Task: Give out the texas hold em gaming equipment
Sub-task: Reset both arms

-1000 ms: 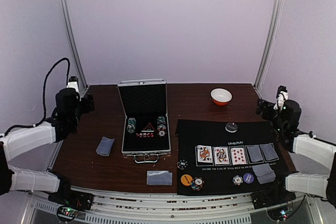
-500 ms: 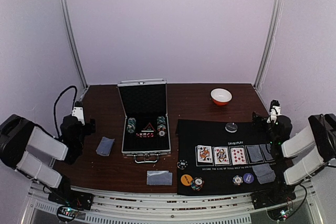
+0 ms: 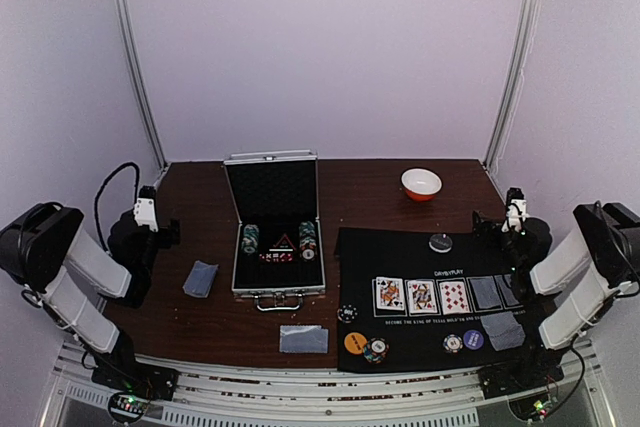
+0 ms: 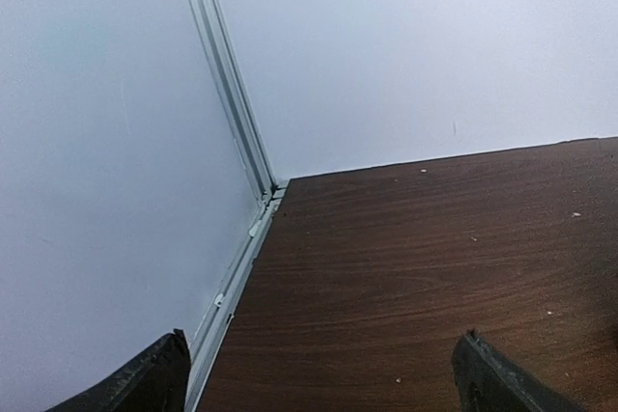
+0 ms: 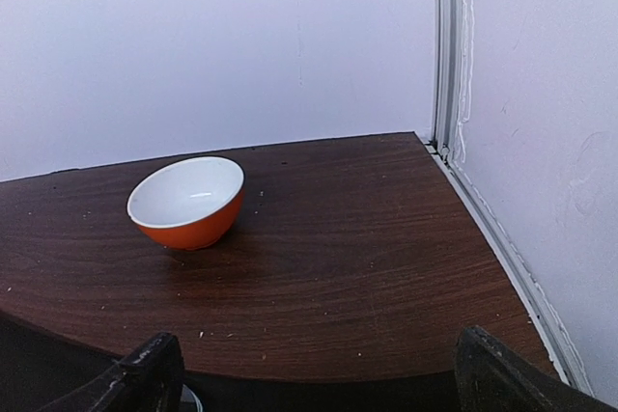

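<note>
On the black mat [image 3: 400, 257] lie three face-up cards [image 3: 421, 296] and two face-down grey-blue cards [image 3: 498, 291]. More grey-blue cards sit at the mat's right corner [image 3: 503, 330], on the wood at the left [image 3: 200, 278] and near the front [image 3: 303, 339]. An orange disc [image 3: 355, 342], a purple disc [image 3: 473, 339], a dark disc [image 3: 440, 242] and chip stacks [image 3: 376, 350] rest on the mat. My left gripper [image 3: 165, 235] [image 4: 323, 373] is open over bare wood at the left edge. My right gripper [image 3: 490, 225] [image 5: 319, 373] is open at the mat's far right corner, holding nothing.
The open silver case [image 3: 275, 237] stands mid-table with chips [image 3: 249, 239] inside. A white-and-orange bowl [image 3: 421, 184] [image 5: 186, 204] sits at the back right. Metal frame rails [image 4: 232, 267] [image 5: 502, 238] and white walls border the table on both sides.
Both arms have folded back and drawn in toward their bases. Both grippers stay open and empty. Nothing on the table has moved.
</note>
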